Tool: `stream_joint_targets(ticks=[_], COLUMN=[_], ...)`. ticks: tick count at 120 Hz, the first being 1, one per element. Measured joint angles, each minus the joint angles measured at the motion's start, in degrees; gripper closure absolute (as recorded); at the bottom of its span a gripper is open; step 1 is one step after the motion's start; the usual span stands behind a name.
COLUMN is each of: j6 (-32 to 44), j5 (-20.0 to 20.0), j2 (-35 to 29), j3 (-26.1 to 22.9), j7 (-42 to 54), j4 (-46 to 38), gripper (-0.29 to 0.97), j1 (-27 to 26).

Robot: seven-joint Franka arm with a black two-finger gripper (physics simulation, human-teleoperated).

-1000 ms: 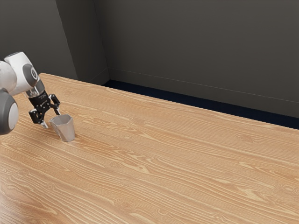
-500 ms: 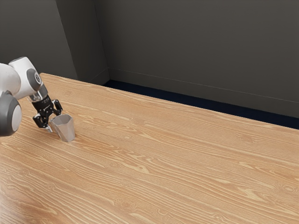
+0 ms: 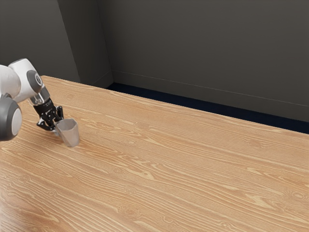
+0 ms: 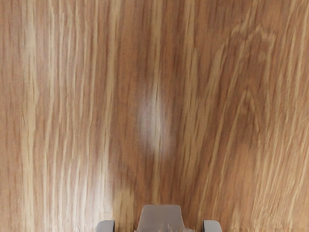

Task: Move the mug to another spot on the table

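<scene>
Table: one, wood-grain top. Its far edge runs on a diagonal from the exterior view's upper left down toward the right. Beyond that edge lie a dark blue floor strip and a grey wall. Open wood stretches to the exterior view's right and toward the camera, so most of the top is free room.

Arm: one, white and grey, entering at the exterior view's left.

Mug: one, grey, standing on the table near the exterior view's left side, well away from the far edge and leaning slightly. In the wrist view the mug shows as a grey shape just under the hand, over bare wood.

Gripper: one, black, down at the mug's rim on the arm's side and touching or just beside it. Whether it grips the mug cannot be told from either view.
</scene>
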Motion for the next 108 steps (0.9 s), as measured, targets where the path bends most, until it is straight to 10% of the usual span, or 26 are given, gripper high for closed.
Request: stream_joint_targets(ticks=[59,108], j6=[-17.15,-16.45], j5=[-11.25,-11.39], j2=[-1.00,-4.59], j3=[0.53,-5.41], j7=[-3.06,-5.62], j4=[0.07,-3.54], gripper=[0.75,0.79], j1=[-0.11,-0.78])
